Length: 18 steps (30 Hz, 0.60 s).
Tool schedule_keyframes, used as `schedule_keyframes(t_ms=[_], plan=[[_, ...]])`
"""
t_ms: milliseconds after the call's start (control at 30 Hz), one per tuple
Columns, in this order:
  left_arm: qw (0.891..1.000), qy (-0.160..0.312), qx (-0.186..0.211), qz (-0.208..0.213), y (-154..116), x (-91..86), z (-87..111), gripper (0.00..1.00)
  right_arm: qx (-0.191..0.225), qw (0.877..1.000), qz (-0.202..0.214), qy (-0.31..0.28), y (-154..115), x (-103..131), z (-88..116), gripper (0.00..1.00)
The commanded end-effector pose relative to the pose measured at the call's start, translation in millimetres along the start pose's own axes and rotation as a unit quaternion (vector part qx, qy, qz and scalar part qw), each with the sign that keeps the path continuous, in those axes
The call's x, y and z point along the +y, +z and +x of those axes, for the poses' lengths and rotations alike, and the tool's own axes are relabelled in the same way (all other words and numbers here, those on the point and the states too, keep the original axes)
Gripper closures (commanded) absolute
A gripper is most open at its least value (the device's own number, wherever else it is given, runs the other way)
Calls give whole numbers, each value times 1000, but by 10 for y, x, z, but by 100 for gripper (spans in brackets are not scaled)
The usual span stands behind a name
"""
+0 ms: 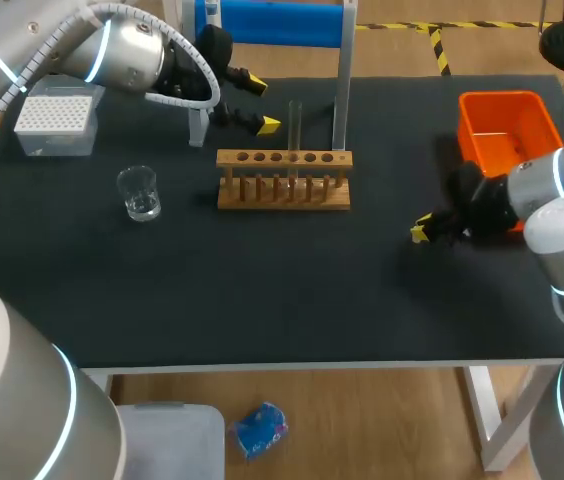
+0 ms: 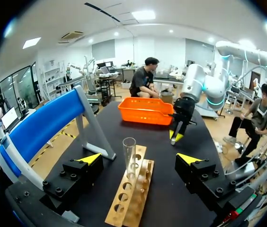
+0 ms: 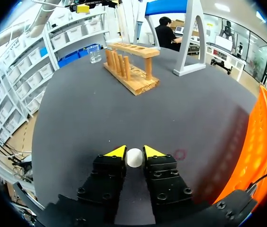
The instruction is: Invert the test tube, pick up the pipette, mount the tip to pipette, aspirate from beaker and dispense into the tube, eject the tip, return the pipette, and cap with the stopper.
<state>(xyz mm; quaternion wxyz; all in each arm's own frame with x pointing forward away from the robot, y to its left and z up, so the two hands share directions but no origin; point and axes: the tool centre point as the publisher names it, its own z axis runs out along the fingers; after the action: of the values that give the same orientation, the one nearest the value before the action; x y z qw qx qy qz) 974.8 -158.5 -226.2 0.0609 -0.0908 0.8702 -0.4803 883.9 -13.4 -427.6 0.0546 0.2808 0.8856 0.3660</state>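
A clear test tube (image 1: 295,125) stands upright in the wooden rack (image 1: 282,182) at the table's middle back. My left gripper (image 1: 260,103) hovers open just behind and left of it; in the left wrist view the test tube (image 2: 129,156) rises ahead, between the wide-apart fingers, touching neither. My right gripper (image 3: 134,153) is low over the dark table at the right, its yellow tips pressed on both sides of a small white stopper (image 3: 134,158). In the head view the right gripper (image 1: 422,232) hides the stopper.
A glass beaker (image 1: 139,192) with a little liquid stands left of the rack, and a white tip box (image 1: 55,120) sits at the back left. An orange bin (image 1: 507,130) is right behind my right gripper. A blue-topped stand (image 1: 342,90) rises behind the rack.
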Motion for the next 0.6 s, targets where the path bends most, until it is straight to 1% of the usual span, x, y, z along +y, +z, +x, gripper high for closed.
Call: schedule_keyframes(t_ms=[33, 200, 333, 467, 600], plan=[[993, 1, 119, 1, -4, 9, -52, 0, -1, 1000, 2, 1, -1, -9, 8, 100], [993, 1, 119, 1, -4, 9, -52, 0, -2, 1000, 2, 0, -15, -2, 3, 100], [993, 1, 119, 1, -4, 9, -52, 0, -2, 1000, 2, -3, -92, 62, 7, 100], [993, 1, 119, 1, -4, 9, -52, 0, 2, 1000, 5, -16, -236, 186, 13, 100], [993, 1, 119, 1, -4, 9, -52, 0, 16, 999, 8, -42, -431, 377, 32, 100]])
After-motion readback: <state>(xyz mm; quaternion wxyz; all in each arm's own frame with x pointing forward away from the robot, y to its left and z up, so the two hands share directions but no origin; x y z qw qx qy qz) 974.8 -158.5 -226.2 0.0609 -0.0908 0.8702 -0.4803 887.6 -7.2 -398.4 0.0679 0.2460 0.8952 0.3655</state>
